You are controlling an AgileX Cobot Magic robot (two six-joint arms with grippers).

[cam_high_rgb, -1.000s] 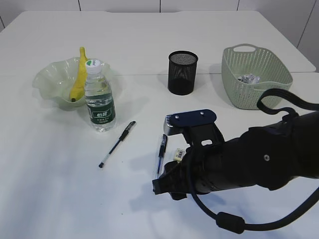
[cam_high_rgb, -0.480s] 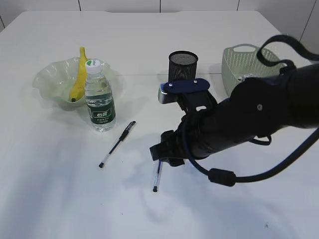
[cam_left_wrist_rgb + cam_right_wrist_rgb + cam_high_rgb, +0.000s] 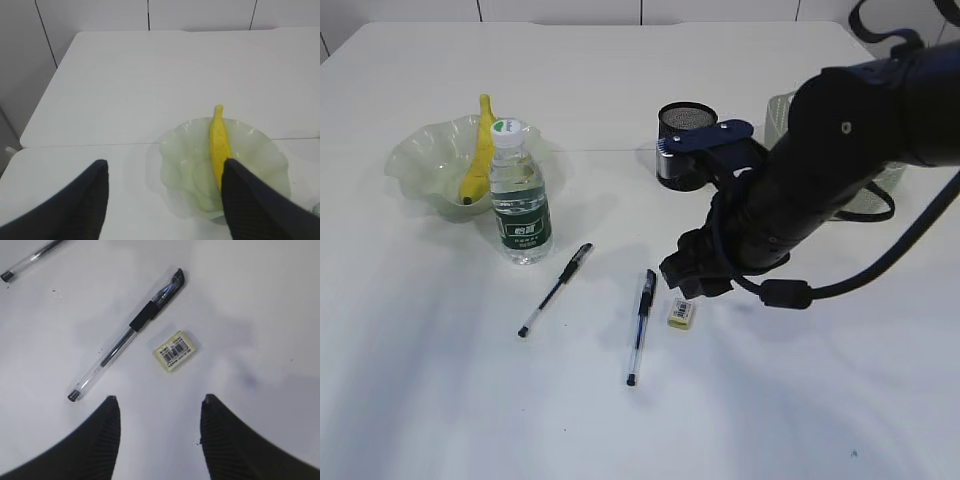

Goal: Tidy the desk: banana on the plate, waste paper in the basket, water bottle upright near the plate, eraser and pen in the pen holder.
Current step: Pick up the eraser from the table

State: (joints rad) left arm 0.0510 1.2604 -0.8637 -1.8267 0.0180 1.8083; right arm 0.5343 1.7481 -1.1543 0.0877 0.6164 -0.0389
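The banana [image 3: 477, 150] lies in the pale green plate [image 3: 415, 150], and the water bottle [image 3: 520, 195] stands upright just in front of it. Two pens lie on the table, one [image 3: 555, 290] left, one [image 3: 640, 325] beside the eraser [image 3: 682, 313]. My right gripper [image 3: 692, 275] hovers open just behind the eraser [image 3: 173, 350], which lies beyond its tips [image 3: 160, 400] next to a pen [image 3: 127, 335]. My left gripper [image 3: 162, 167] is open and empty high over the table, well short of the plate [image 3: 185, 165] and banana [image 3: 219, 145]. The pen holder [image 3: 680, 118] is half hidden by my arm. The waste paper is hidden.
The green basket [image 3: 776, 118] at the back right is mostly covered by my right arm. A seam runs across the white table behind the plate. The second pen's tip [image 3: 30, 260] shows at the top left of the right wrist view.
My right arm has risen and swung back to the right, away from the front of the table. The pen and eraser it covered are now in plain sight.
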